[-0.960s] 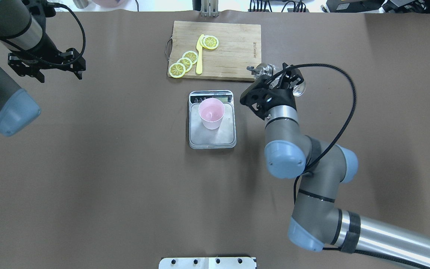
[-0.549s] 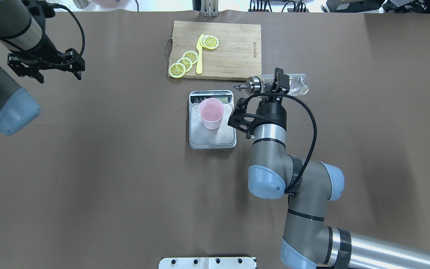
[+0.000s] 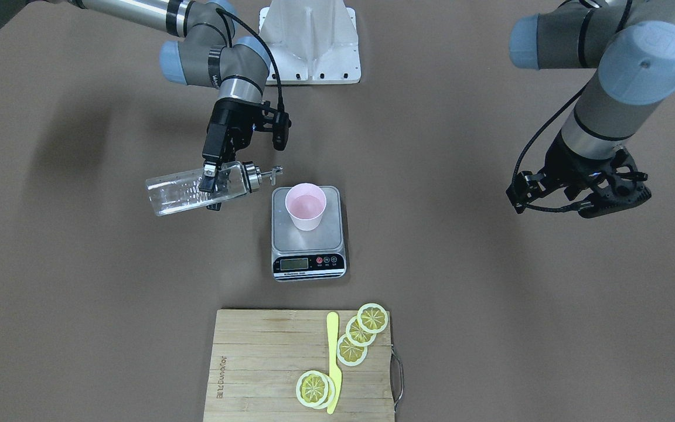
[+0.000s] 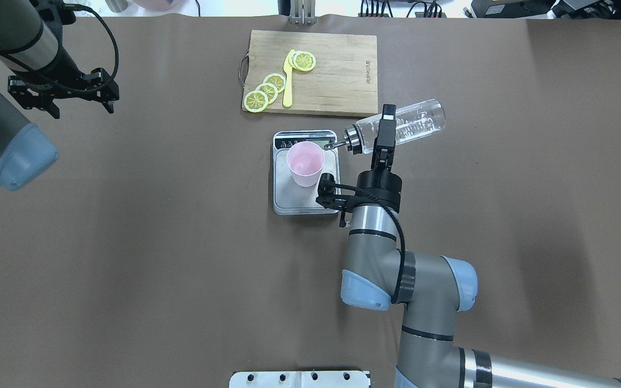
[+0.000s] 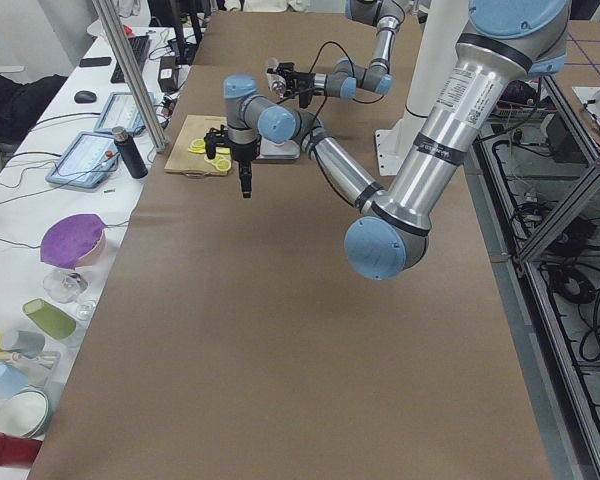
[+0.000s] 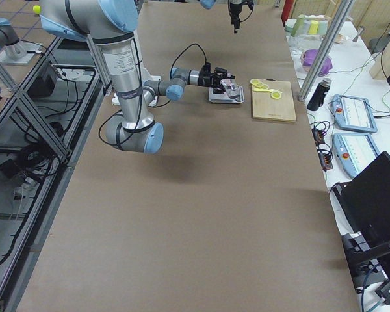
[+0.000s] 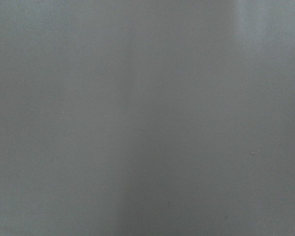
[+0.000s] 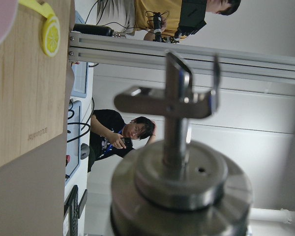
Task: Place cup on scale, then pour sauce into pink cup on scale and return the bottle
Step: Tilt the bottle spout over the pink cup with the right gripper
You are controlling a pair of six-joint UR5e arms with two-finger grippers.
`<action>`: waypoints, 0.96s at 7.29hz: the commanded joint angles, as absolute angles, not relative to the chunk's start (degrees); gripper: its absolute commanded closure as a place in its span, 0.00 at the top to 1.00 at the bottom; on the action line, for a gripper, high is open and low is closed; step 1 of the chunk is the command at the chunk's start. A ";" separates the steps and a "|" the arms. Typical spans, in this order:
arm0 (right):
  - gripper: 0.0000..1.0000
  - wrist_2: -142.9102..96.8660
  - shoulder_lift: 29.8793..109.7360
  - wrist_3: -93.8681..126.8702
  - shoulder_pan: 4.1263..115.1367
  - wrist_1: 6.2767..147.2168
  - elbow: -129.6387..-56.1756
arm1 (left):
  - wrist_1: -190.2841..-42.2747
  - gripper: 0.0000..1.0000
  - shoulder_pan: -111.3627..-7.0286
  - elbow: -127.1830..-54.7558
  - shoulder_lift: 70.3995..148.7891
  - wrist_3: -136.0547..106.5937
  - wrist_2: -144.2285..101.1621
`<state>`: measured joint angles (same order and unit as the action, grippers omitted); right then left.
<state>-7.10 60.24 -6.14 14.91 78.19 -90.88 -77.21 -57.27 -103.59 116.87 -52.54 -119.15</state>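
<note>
**Front view:** the right end effector (image 3: 209, 183) is clamped on a small clear glass bottle (image 3: 176, 196) with a metal pour spout. The bottle is held nearly level, just beside the pale pink paper cup (image 3: 306, 206), which stands on the steel-topped digital scale (image 3: 309, 241).

**Overhead view:** the spout tip is near the cup's rim but not clearly above it. Tipping further from here could wet the platform. The left end effector (image 4: 84, 105) hangs well apart, with its fingers spread.

**Brown table carries scale, board and mount**

The brown table (image 4: 127, 242) bears three things. The scale (image 4: 310, 200) sits just beside the right gripper (image 4: 386, 129), on the side toward the left arm. The wooden cutting board (image 4: 337, 81) lies just beyond that gripper, away from the robot. The white mounting plate (image 4: 299, 379) sits well behind it.
</note>
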 commanded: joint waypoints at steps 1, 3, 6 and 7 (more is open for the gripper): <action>0.00 -2.91 59.06 -6.42 14.50 78.57 -86.67 | -77.26 0.98 -57.30 -103.01 116.81 -52.47 -119.18; 0.00 -1.85 58.80 -6.59 14.68 78.57 -85.17 | -77.34 0.98 -57.39 -102.66 116.81 -52.38 -119.18; 0.00 -2.55 57.57 -6.15 15.73 77.96 -84.99 | -77.43 0.98 -57.39 -102.22 116.81 -52.03 -119.18; 0.00 -3.59 57.74 -5.37 15.99 77.70 -84.99 | -77.52 0.98 -57.39 -102.30 116.81 -52.03 -119.27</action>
